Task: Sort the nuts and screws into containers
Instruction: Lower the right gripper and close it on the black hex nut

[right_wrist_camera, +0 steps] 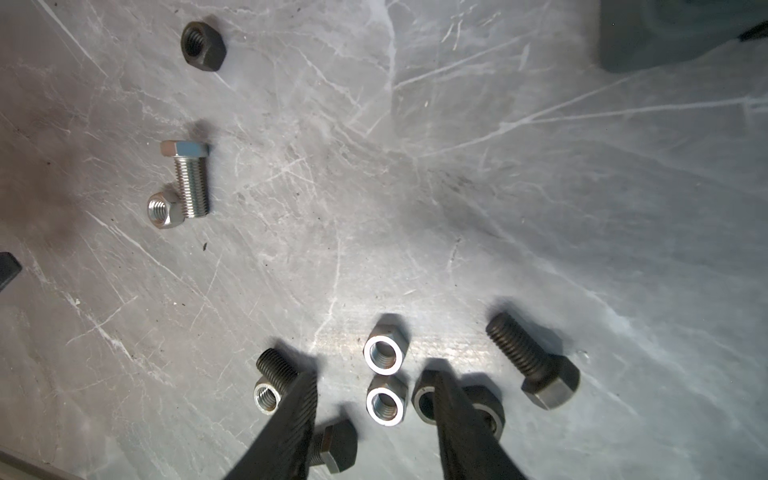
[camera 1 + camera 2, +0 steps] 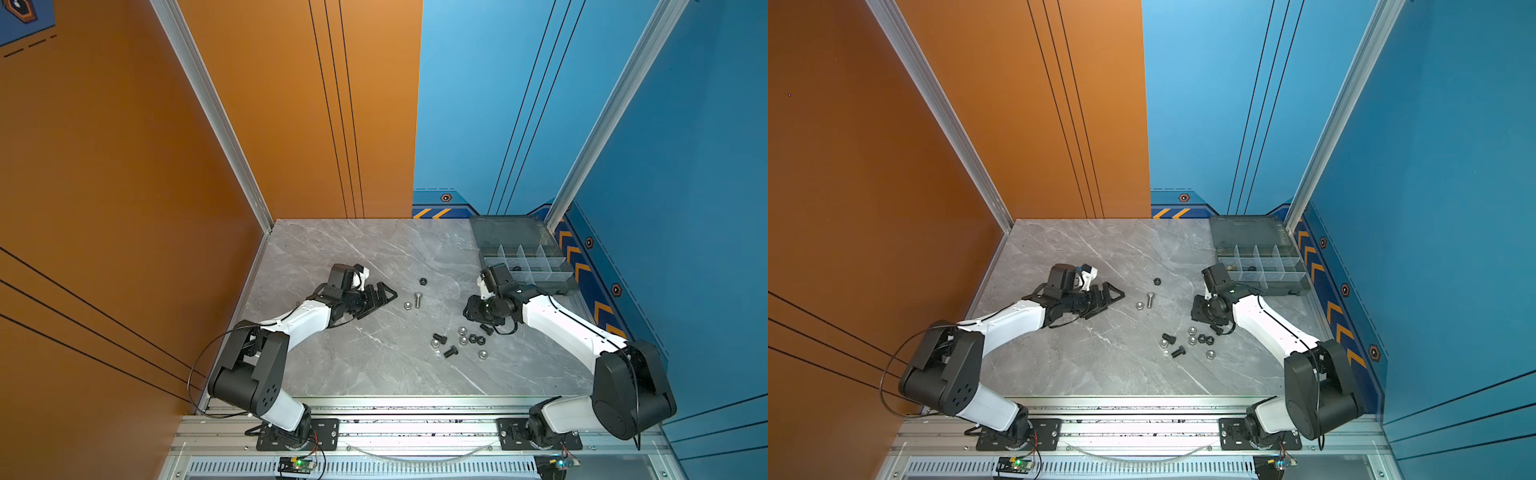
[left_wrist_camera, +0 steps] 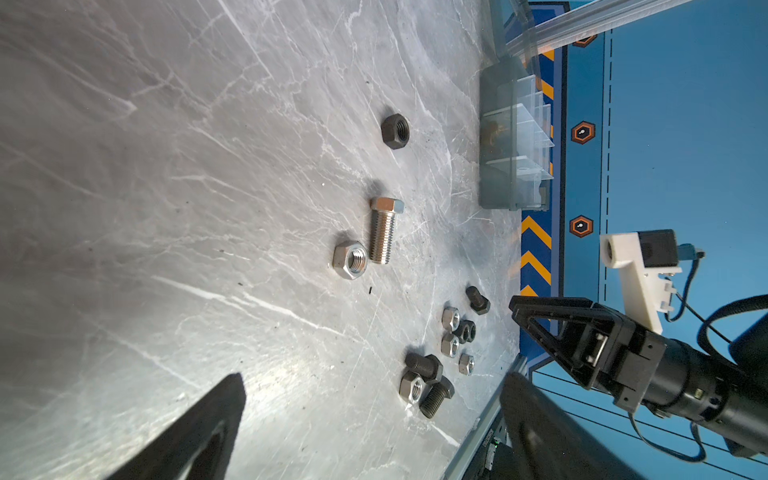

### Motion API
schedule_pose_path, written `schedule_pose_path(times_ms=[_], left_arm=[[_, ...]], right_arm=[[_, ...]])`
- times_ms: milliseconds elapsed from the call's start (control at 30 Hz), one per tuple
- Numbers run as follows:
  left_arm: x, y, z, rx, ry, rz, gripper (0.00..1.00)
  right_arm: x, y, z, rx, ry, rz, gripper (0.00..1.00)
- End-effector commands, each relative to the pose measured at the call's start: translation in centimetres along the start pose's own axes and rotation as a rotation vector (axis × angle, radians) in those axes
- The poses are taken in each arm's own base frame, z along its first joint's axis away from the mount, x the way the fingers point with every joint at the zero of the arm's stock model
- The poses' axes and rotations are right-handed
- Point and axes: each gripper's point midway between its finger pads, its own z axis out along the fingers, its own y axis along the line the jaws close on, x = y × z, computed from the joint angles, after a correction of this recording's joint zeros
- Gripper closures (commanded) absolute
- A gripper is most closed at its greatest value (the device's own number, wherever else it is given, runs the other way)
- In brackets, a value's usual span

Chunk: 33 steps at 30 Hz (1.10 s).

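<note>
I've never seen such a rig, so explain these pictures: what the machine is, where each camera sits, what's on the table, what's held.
Two robot arms stand at a grey table. Two pictures look down from above; the other two come from cameras on the wrists. Loose black bolts, nuts and one silver bolt lie scattered; an organiser box sits in the far right corner. The right fingers hover open over the cluster; the left fingers are open too. Nothing is held.

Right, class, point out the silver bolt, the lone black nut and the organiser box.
silver bolt point(image 1: 191, 183): right wrist view, on its threaded shank.
lone black nut point(image 1: 212, 52): right wrist view, on its hex body.
organiser box point(image 2: 511, 230): in a top view, on its open lid.
</note>
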Motion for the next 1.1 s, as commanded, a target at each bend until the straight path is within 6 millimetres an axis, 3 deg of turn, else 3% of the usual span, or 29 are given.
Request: schedule_pose_path(times_ms=[0,467,1067], left_arm=[[-0.4,-0.1,0.4,-0.017,-0.001,0.023,0.02],[-0.5,0.1,1.2,-0.006,0.015,0.006,0.02],[-0.2,0.2,1.6,0.009,0.025,-0.001,0.02]], right_arm=[[-1.0,0.1,0.3,0.026,-0.035,0.023,0.51],[-0.8,0.1,1.5,0.110,0.033,0.004,0.50],[3.5,-3.5,0.2,0.302,0.128,-0.029,0.52]])
